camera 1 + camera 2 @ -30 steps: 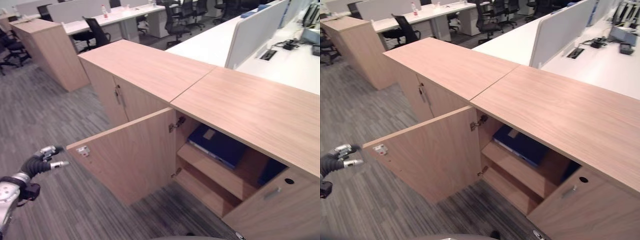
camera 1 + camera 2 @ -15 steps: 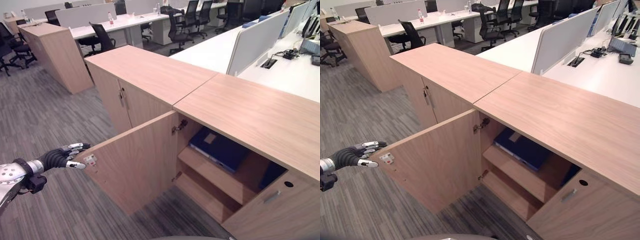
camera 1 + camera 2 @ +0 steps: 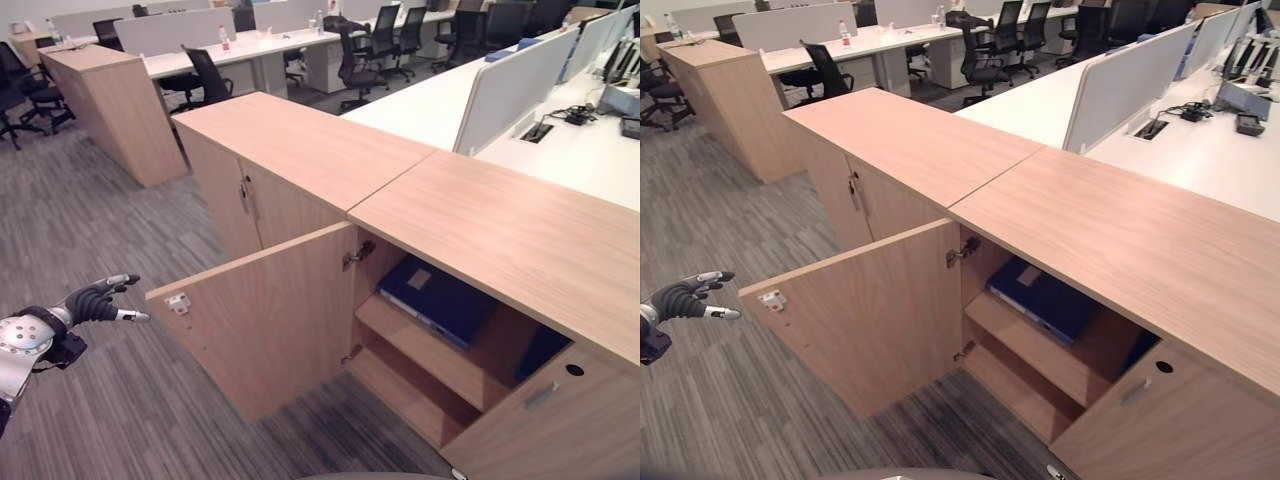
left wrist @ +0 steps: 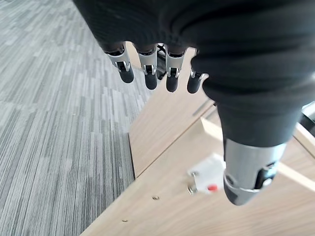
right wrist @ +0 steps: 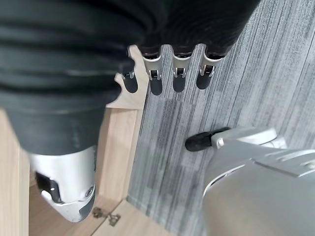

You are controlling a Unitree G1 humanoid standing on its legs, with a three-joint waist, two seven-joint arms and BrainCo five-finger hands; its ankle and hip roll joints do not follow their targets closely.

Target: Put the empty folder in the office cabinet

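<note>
Left hand (image 3: 90, 302) has backed off from the door edge since half a second ago: it was at the latch corner, now it hangs left of it with a clear gap. Fingers loosely extended, holding nothing. Right hand (image 5: 167, 73) points at the carpet near the cabinet's base, fingers relaxed, also empty.

Blue folder (image 3: 438, 297) lies flat on the upper shelf (image 3: 440, 352) inside the office cabinet (image 3: 500, 225), toward the left of the opening. Placement looks done; what's left is likely closing up.

Left door (image 3: 265, 320) stands swung out toward the near left, white latch plate (image 3: 179, 301) on its free corner. Right door (image 3: 545, 420) is closed, at the near right.

For closing: put flat fingers on the outer face near the free edge, far from the hinges (image 3: 356, 252), and push in an arc. Keep fingers off the latch plate and out of the door gap. Folder looks well inside the shelf line, so it shouldn't foul the door.

Count: one folder for certain, a second dark blue thing (image 3: 545, 345) at the right of the shelf, can't tell what. One open door, two shelf levels, two hands.
</note>
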